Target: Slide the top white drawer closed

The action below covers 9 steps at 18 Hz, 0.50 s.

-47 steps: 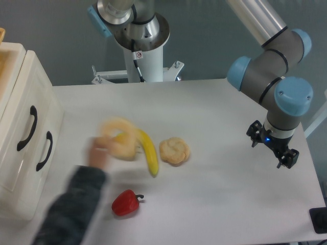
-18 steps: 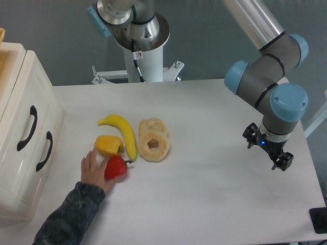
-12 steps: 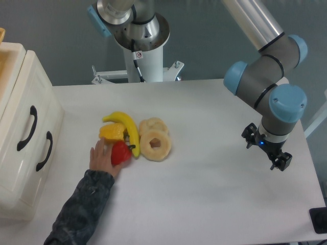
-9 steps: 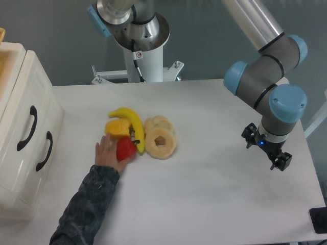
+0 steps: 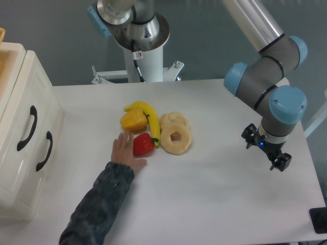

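The white desk [image 5: 214,204] carries a cream-white cabinet [image 5: 15,153] at its left edge, partly cut off by the frame. It holds 2 glossy drawers. The top white drawer [image 5: 20,97] is the upper 1, a deep box with a panelled front and 1 black curved handle [image 5: 26,128] standing roughly upright on that front. It sticks out past the lower drawer [image 5: 38,168], and a strip of its yellowish inside shows at the far left. Its front faces right, toward the middle of the desk, and its long axis runs left to right, along the line in which it slides.

The arm [image 5: 265,66] comes down from the upper right, grey with blue caps at the joints. A person's sleeved forearm [image 5: 99,204] reaches in from the bottom edge, the hand [image 5: 125,150] flat on the desk and touching a red pepper [image 5: 143,144].

Just beside the pepper lie a yellow pepper [image 5: 134,121], a banana [image 5: 149,120], a pastry ring and a round bun [image 5: 175,137], all bunched together.

The pincer [image 5: 265,150] hangs over the right side of the desk, well apart from the top white drawer, with the whole cluster between them. It is small and dark here, but its fingers are spread wide open.
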Each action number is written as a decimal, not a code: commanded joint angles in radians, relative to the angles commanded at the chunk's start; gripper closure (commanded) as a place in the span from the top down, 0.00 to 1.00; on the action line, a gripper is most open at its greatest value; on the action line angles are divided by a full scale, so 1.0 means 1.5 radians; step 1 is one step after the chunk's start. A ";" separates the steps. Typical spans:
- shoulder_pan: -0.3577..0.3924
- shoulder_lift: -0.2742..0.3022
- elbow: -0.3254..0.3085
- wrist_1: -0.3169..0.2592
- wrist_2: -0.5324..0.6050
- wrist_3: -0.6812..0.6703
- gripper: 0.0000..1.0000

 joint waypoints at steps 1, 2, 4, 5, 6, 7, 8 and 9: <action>0.000 -0.002 0.001 0.000 -0.001 0.000 1.00; 0.000 -0.002 0.002 0.000 -0.001 0.000 1.00; 0.000 -0.002 0.003 0.000 -0.003 0.000 1.00; 0.000 -0.002 0.003 0.000 -0.004 0.000 1.00; 0.000 -0.002 0.003 0.000 -0.004 0.000 1.00; 0.000 -0.003 0.003 0.000 -0.004 0.000 1.00; 0.000 -0.003 0.003 0.000 -0.004 0.000 1.00; 0.000 -0.002 0.003 0.000 -0.004 0.000 1.00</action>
